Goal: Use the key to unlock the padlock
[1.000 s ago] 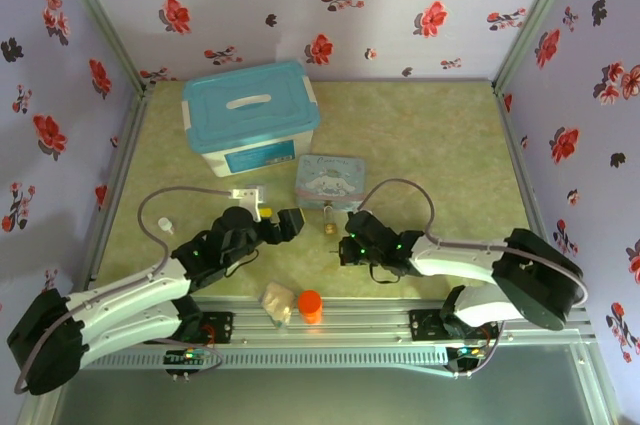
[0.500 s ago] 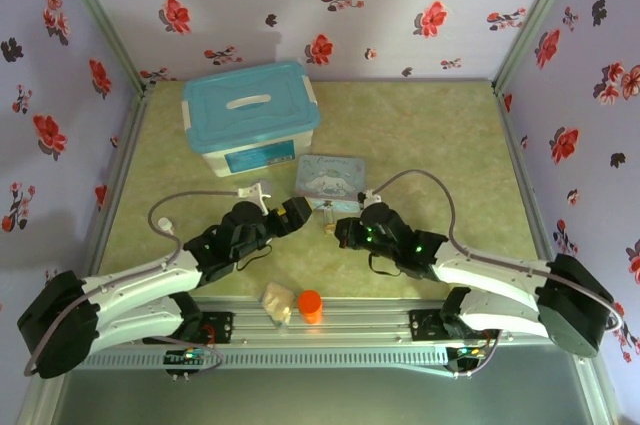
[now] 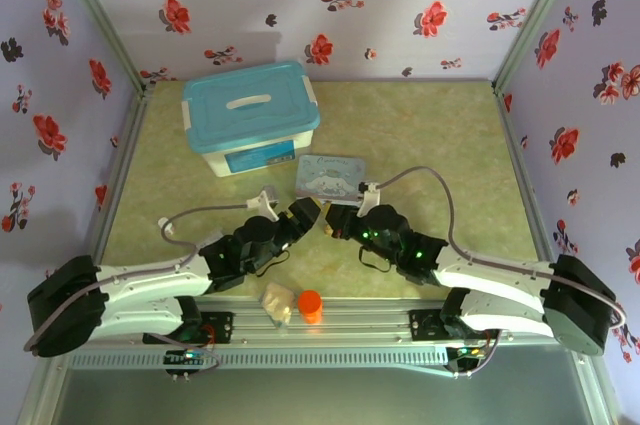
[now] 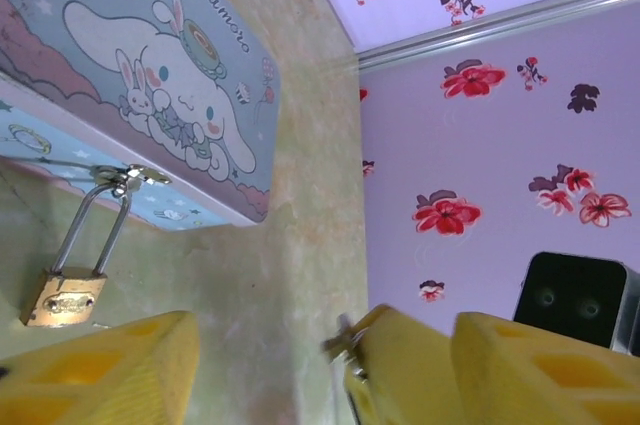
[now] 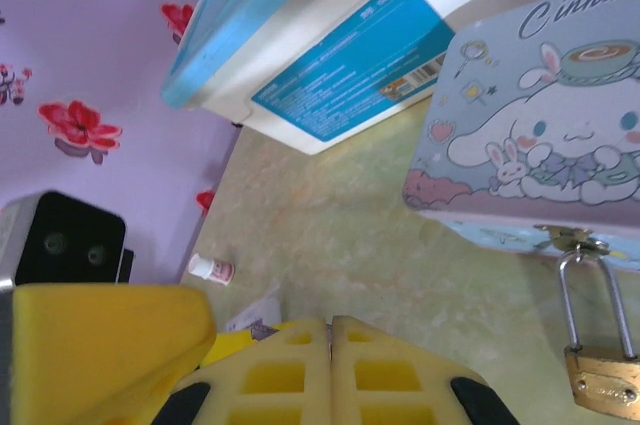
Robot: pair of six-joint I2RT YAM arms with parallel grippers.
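The padlock (image 4: 62, 295) hung at the lower left of the left wrist view. Its long axis ran near upright with a slight lean, the brass body lowest and the thin shackle rising to the hasp on the front of the cartoon tin (image 4: 150, 65). In the right wrist view the padlock (image 5: 605, 375) sat at the lower right edge, again body down, below the same tin (image 5: 540, 135).

The key (image 4: 342, 338) showed as a small metal sliver at lower centre, pointing up and to the left. Its full length could not be made out.

The tin's lid was down and its contents were hidden. Behind it on the table (image 3: 420, 135) stood a white storage box (image 3: 250, 110) with its blue lid on.

The left gripper (image 3: 303, 213) was spread wide, one yellow pad (image 4: 100, 365) just beneath the padlock and not touching it. The right gripper (image 5: 331, 355) had its pads pressed together, and the key projected from its tip, which lay between the left gripper's fingers.
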